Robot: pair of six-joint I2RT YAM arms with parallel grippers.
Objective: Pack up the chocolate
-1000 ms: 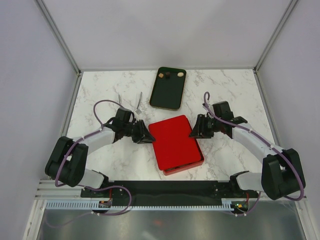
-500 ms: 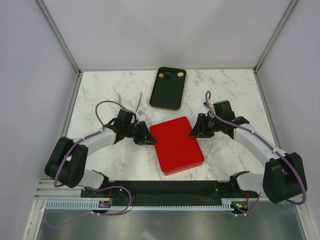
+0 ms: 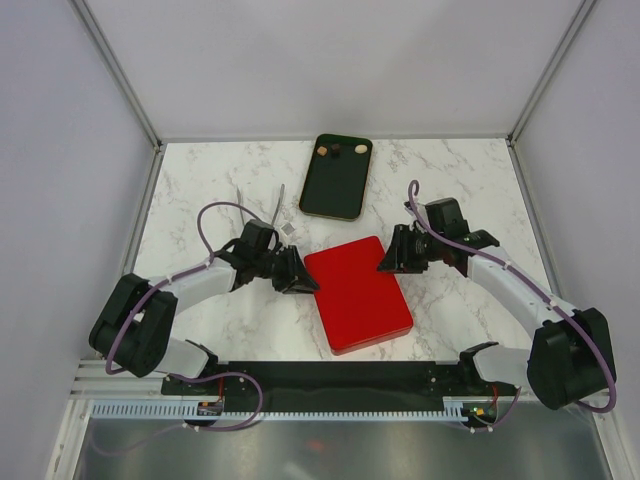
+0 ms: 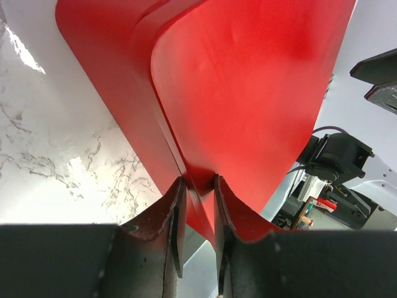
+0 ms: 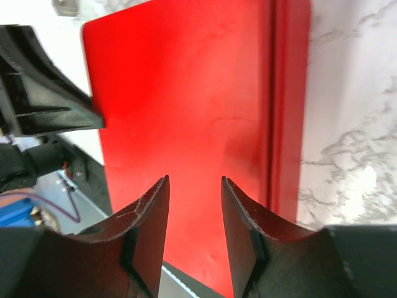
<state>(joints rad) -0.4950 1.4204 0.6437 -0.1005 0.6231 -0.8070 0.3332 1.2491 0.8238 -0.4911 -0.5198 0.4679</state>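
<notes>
Three small chocolates (image 3: 337,151), tan and dark brown, lie at the far end of a black tray (image 3: 337,185). A red box lid (image 3: 358,292) lies over its red base at the middle of the table. My left gripper (image 3: 300,281) is shut on the lid's left edge; in the left wrist view (image 4: 198,185) the lid (image 4: 248,81) sits slightly raised over the base (image 4: 111,74). My right gripper (image 3: 384,266) is open at the lid's far right corner, its jaws apart over the lid's top (image 5: 186,93), with the base rim (image 5: 291,93) beside it.
Silver tongs (image 3: 272,208) and a small grey piece (image 3: 287,229) lie on the marble table left of the black tray. Grey walls enclose the table on three sides. The arm bases stand on a black rail (image 3: 340,375) at the near edge.
The red lid has come down and shifted towards the near right, now covering the base almost fully. My left gripper followed it to the right. My right gripper barely moved.
</notes>
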